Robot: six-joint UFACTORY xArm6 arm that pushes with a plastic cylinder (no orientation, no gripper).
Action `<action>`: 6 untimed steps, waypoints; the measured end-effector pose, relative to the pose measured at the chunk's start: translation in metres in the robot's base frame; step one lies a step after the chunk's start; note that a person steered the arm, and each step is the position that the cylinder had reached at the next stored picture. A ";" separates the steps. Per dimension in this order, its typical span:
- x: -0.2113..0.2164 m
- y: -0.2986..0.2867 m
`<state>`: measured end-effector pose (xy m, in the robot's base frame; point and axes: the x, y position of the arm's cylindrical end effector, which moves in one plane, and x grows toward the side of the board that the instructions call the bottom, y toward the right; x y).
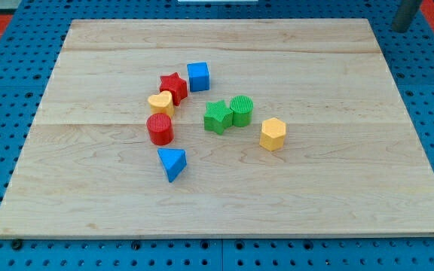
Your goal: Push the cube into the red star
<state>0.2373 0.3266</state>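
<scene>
The blue cube [198, 76] sits on the wooden board [337, 188], left of centre and toward the view's top. The red star [173, 86] lies just to its lower left, touching it or nearly so. A dark rod enters at the view's top right corner. My tip [400, 28] is just past the board's top right corner, far to the right of the cube and all the other blocks.
A yellow heart [160, 102] touches the red star's lower left, with a red cylinder [160, 129] below it and a blue triangular block [172, 162] lower still. A green star [217, 117] and a green cylinder [241, 110] sit together at centre. A yellow hexagonal block [273, 134] lies to their right.
</scene>
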 end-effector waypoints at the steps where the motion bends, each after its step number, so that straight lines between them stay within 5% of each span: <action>1: 0.044 -0.035; 6: 0.114 -0.364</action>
